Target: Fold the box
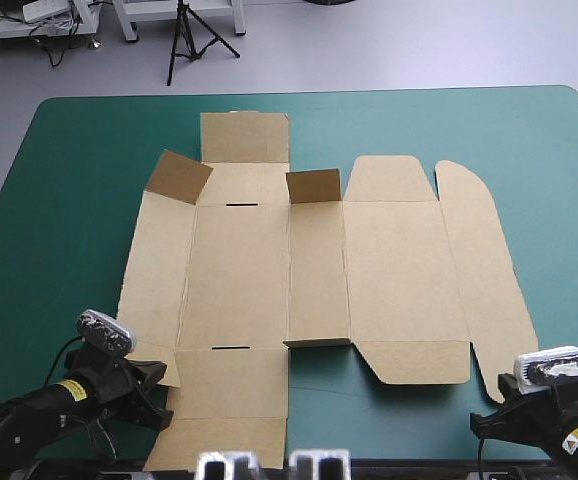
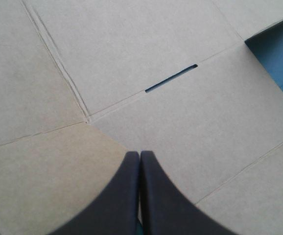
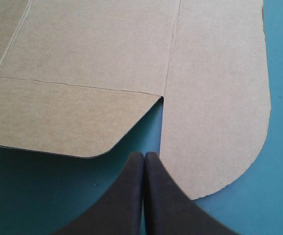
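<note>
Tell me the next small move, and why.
Probably open the left gripper and take the near flap under it: that gripper and the right gripper are shut on nothing, and the box lies nearly flat, with two far tabs raised.

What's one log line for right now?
box: flat, two small flaps up | left claw: shut, over box | right claw: shut, beside box

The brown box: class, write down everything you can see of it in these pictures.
The box is one cut sheet of brown board, creased into panels, lying nearly flat on the teal-green cover. Two small flaps near its far edge stand raised. Two thin slots are cut in it, and its right flap is rounded. The shut left claw hangs over its near left part; the shut right claw points toward that flap's near end.
</note>
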